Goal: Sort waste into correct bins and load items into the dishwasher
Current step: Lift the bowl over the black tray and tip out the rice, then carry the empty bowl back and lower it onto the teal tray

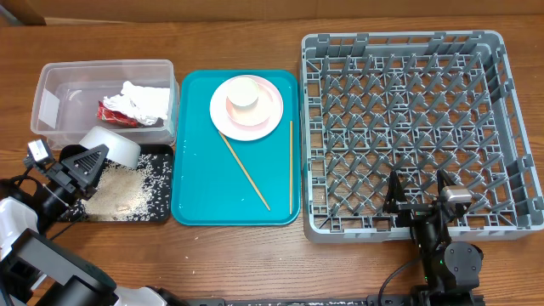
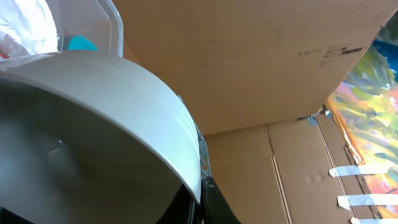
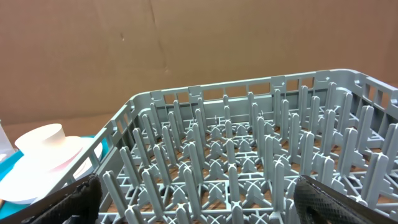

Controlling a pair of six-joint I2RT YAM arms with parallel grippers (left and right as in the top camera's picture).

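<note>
The white bowl (image 1: 112, 144) hangs tilted over the black tray (image 1: 167, 183) at the tabletop's near-left corner, with rice (image 1: 119, 194) heaped in the tray below; the left tool (image 1: 92, 157) is clamped tight on the bowl's rim; the right tool (image 1: 421, 189), spread wide and empty, sits at the near edge of the grey dish rack (image 1: 510, 217).

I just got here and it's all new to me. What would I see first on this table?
The big grey rack on the right, full of pegs, grabs your eye first. Next is the bright teal tray in the middle, with a pink plate and two chopsticks on it. At the left, the left hand holds a white bowl tipped over a black tray of rice.
</note>
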